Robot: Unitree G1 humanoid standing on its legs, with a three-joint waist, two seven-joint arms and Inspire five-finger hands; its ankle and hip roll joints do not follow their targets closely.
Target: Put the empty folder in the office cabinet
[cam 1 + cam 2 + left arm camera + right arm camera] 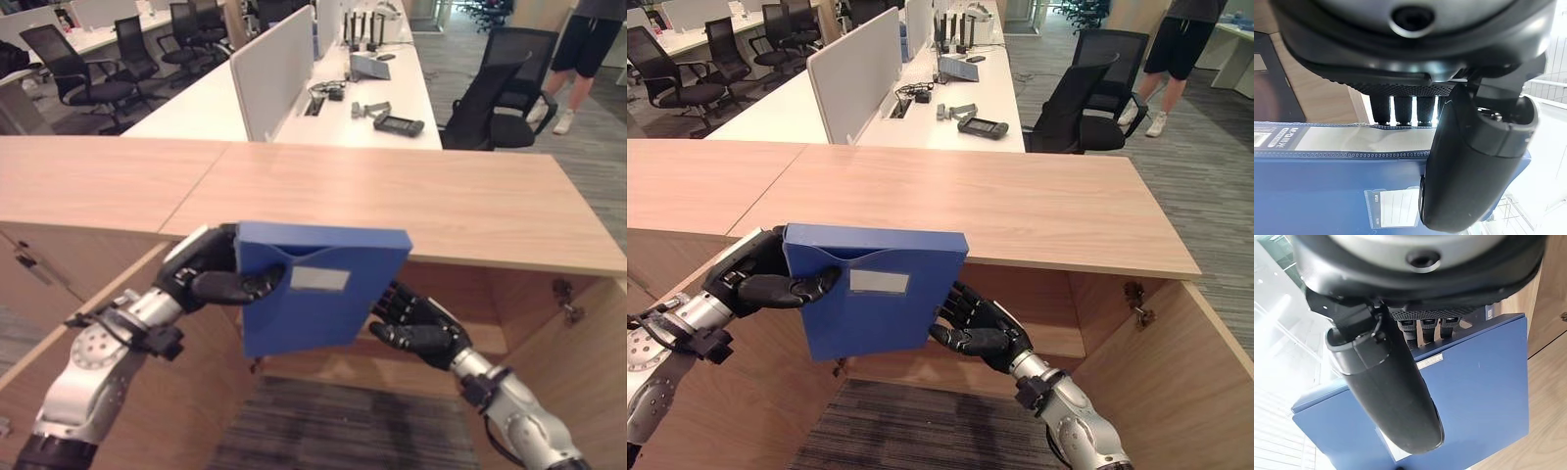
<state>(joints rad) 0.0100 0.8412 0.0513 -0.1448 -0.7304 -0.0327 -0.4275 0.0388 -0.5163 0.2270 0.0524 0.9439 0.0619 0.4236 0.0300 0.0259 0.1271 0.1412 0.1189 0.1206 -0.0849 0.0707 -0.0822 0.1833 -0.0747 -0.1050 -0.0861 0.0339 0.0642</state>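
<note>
Holding the blue folder [318, 289] upright before the open wooden cabinet [392, 206], our left hand [211, 269] clamps thumb and fingers around its left edge. Our right hand [416, 323] spreads straight fingers behind its right edge. Beyond: white table [382, 93], office chairs [505, 83], carpet.

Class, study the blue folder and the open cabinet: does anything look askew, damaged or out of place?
Nothing looks damaged. The blue folder is held upright in front of the open cabinet, slightly tilted. The left hand clamps one side edge with its thumb across the front, and the right hand is at the opposite lower corner.
</note>
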